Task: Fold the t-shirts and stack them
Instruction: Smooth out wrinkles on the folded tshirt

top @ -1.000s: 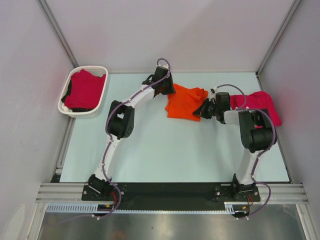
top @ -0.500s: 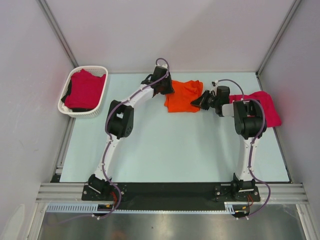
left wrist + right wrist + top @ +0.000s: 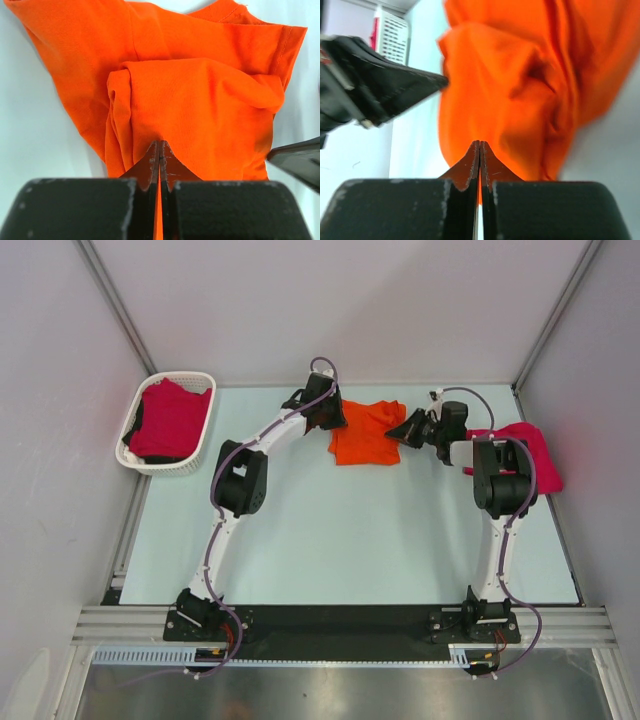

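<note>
Orange t-shirt [image 3: 365, 445] — left end effector [image 3: 160, 146] and right end effector [image 3: 479, 146] each shut but empty at its cloth.

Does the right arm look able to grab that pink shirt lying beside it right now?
Probably not yet: the right end effector is shut, though empty, at the orange t-shirt. The pink t-shirt lies close beside that arm, so after opening the way looks free.

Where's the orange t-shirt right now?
In the top view, the orange t-shirt lies at the far middle of the table, gripped by neither the left pincer nor the right pincer.
</note>
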Controlling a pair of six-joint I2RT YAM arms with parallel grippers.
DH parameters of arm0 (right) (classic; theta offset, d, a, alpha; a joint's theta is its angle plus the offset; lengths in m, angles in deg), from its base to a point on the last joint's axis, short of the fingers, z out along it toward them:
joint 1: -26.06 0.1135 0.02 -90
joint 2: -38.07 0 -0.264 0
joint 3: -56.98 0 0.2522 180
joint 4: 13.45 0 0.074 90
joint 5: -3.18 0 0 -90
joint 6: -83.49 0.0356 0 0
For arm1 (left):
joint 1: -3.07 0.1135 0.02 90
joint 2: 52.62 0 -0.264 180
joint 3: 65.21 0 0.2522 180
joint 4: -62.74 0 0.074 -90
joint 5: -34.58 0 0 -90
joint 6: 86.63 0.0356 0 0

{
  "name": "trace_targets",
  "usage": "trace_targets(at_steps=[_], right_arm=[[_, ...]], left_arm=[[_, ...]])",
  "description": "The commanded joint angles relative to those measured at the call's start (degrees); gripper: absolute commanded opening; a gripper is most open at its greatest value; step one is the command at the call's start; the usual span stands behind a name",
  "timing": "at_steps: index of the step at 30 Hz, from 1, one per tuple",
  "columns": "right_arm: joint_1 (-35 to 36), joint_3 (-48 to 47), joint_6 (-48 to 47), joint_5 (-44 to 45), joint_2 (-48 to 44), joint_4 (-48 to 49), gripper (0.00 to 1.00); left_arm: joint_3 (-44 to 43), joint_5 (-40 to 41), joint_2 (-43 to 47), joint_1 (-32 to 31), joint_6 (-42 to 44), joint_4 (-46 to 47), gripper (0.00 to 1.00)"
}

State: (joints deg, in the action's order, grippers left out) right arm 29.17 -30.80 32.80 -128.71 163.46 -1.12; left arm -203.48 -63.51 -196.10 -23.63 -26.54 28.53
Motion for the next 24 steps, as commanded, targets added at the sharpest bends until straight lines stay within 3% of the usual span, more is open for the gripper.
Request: trace_targets(at_steps=[1, 6, 11, 17, 24], right_arm=[[-0.13, -6.12, 1.47, -3.29, 1.61, 3.27, 0.00], [-0.04, -15.17, 0.94, -2.76, 9.42, -2.52, 0.00], [0.49, -21.68, 0.51, 0.13, 11.55, -8.59, 0.00], [1.54, -25.12, -3.71, 7.78, 11.29, -13.16, 0.00], [4.08, -24.68, -7.05, 17.09, 9.71, -10.27, 0.00]], left_arm=[[-0.47, 0.54, 1.01, 0.51, 0.82, 0.67, 0.00], [-0.38, 0.54, 0.92, 0.42, 1.00, 0.67, 0.00], [1.36, 0.10, 2.32, 0.42, 1.26, 1.02, 0.00], [6.46, -1.92, 5.13, 0.42, 1.26, 4.18, 0.00], [10.16, -3.07, 6.28, 0.33, 1.78, 5.51, 0.00]])
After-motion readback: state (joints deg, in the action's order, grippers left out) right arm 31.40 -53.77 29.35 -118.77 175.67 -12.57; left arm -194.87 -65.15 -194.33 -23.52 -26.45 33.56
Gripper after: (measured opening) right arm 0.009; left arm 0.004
